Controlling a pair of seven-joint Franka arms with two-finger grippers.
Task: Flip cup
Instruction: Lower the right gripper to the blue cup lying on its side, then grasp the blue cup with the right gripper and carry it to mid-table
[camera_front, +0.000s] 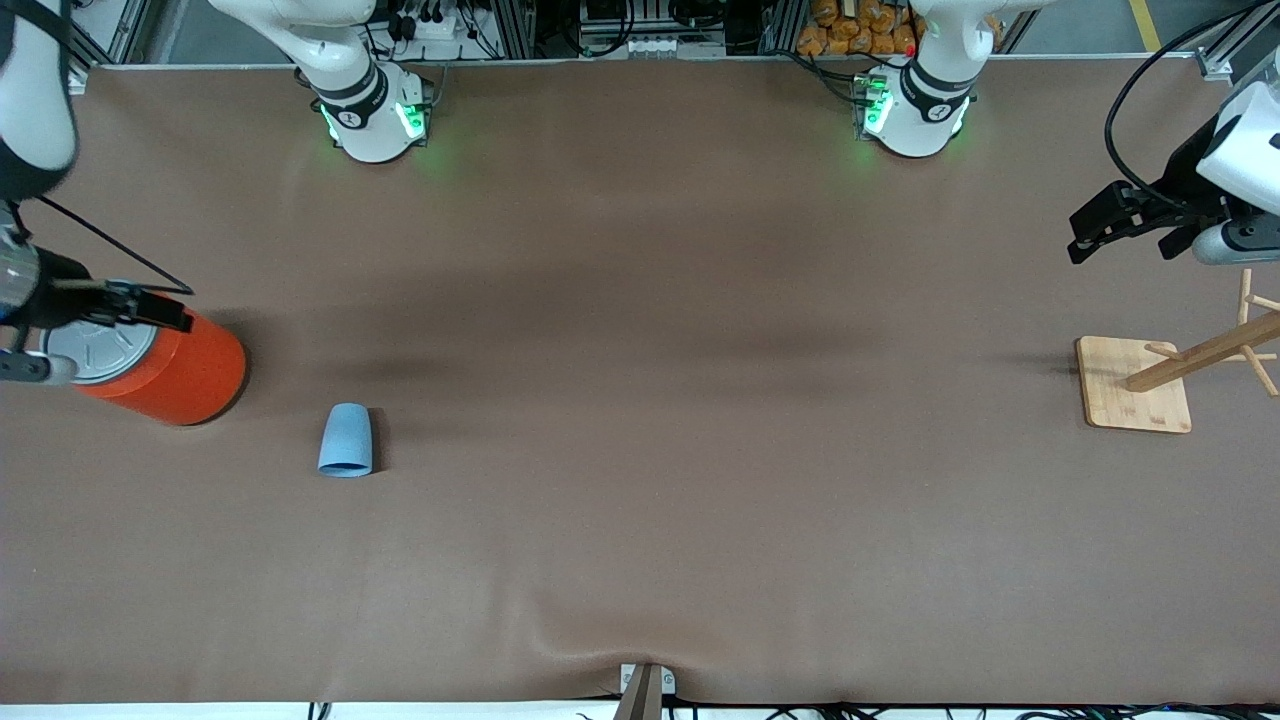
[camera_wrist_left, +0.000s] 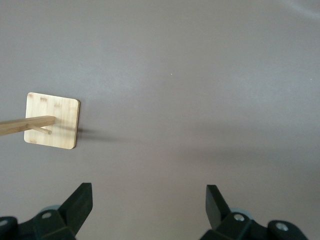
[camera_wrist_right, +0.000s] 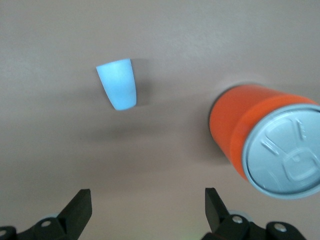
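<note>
The light blue cup lies on its side on the brown table, wider end toward the front camera, beside the orange can on the side toward the left arm's end. It also shows in the right wrist view. My right gripper hangs open and empty over the orange can, apart from the cup; its jaws stand wide in the right wrist view. My left gripper waits open and empty in the air at the left arm's end of the table, also seen in the left wrist view.
The large orange can with a grey pull-tab lid stands upright near the right arm's end. A wooden peg rack on a square bamboo base stands below the left gripper, also in the left wrist view.
</note>
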